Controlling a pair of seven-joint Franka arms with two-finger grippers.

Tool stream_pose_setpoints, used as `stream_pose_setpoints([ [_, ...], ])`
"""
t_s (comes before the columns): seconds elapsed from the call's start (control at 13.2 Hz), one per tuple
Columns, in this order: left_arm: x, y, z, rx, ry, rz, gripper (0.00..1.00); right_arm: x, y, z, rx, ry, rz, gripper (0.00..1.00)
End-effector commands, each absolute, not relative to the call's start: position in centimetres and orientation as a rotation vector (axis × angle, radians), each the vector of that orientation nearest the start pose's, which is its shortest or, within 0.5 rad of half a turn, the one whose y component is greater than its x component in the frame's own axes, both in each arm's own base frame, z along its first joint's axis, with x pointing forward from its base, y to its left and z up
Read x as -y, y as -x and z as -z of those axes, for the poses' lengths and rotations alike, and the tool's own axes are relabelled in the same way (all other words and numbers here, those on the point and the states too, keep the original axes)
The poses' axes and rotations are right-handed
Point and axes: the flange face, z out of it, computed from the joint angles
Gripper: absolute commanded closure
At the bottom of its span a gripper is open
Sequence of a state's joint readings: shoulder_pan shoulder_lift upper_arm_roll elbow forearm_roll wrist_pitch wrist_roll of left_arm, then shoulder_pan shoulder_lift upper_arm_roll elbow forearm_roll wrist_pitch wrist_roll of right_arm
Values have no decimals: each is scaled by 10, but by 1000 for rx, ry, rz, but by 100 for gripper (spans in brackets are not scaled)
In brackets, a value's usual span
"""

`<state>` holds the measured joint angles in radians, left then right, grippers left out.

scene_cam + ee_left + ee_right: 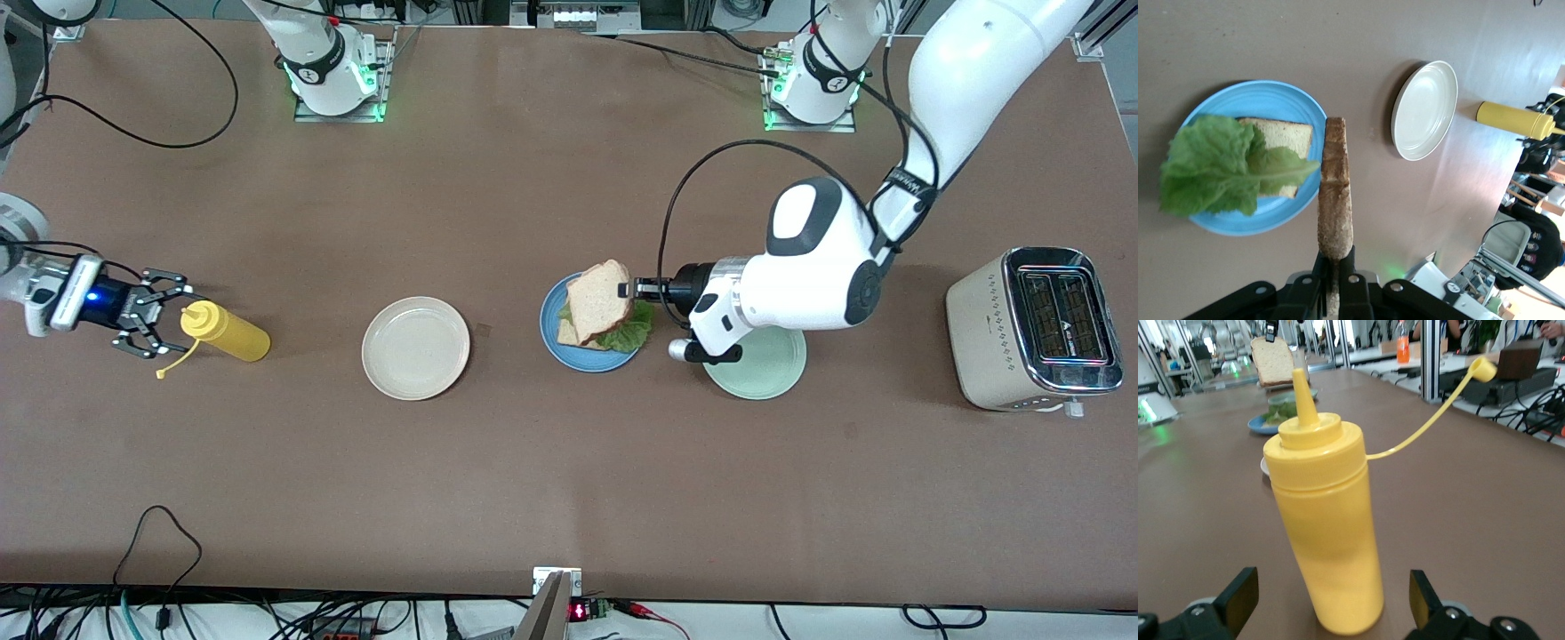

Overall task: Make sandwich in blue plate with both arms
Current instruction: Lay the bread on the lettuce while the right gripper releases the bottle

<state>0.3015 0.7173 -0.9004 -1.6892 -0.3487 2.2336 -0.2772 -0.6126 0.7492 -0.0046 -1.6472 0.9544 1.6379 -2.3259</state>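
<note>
The blue plate (pixel 556 342) sits just right of the frame's centre in the front view, and on it lie the bottom bread slice (pixel 1281 143) and the lettuce leaf (pixel 1225 170), which spills over the plate's rim toward the pale green plate (pixel 769 378). The top bread slice (pixel 600 300) hangs above them, tilted nearly on edge, so your job now looks like laying it flat: rotate the wrist until the slice faces down, centre it over the lower slice rather than over the overhanging leaf, lower until it rests, and only then let go, or it may slide off the lettuce. The left gripper (pixel 633 289), reaching in from the right of the frame, is pinched almost fully closed on that slice's crust edge, as the left wrist view confirms. At the far left edge of the front view, the right gripper (pixel 153 313) stands with its fingers spread wide around the neck end of the yellow mustard bottle (pixel 224 331), gripping nothing; the bottle stands upright on the table with its cap dangling. The beige-white plate (pixel 415 348) lies between bottle and sandwich.
</note>
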Motion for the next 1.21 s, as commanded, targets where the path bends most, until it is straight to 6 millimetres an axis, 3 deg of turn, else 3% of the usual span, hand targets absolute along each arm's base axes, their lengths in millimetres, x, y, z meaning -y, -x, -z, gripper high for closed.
stream_pose_setpoints([
  [0.0, 318, -599, -295, -11, -2307, 322, 100, 299, -564, -238, 1333, 1860, 833, 0],
  [0.3, 317, -589, -244, 24, -2278, 304, 99, 261, -603, -346, 1427, 2075, 487, 0],
  [0.38, 318, -588, -239, 17, -2272, 318, 93, 240, -611, -371, 1425, 2141, 404, 0],
  [0.45, 319, -586, -234, 13, -2270, 332, 65, 225, -615, -386, 1397, 2202, 336, 0],
  [0.53, 315, -583, -228, 8, -2270, 349, 6, 203, -624, -398, 1368, 2278, 272, 0],
  [0.6, 308, -579, -223, 9, -2279, 363, 0, 184, -631, -411, 1348, 2352, 232, 0],
  [0.76, 280, -585, -219, 25, -2275, 398, 0, 142, -648, -429, 1331, 2478, 205, 0],
  [0.91, 250, -591, -218, 36, -2313, 455, 0, 107, -657, -443, 1201, 2610, 175, 0],
  [0.98, 244, -592, -228, 119, -2380, 440, 0, 89, -658, -449, 1075, 2683, 138, 0],
  [1.13, 240, -593, -271, 321, -2561, 342, 0, 63, -660, -451, 948, 2804, 54, 0],
])
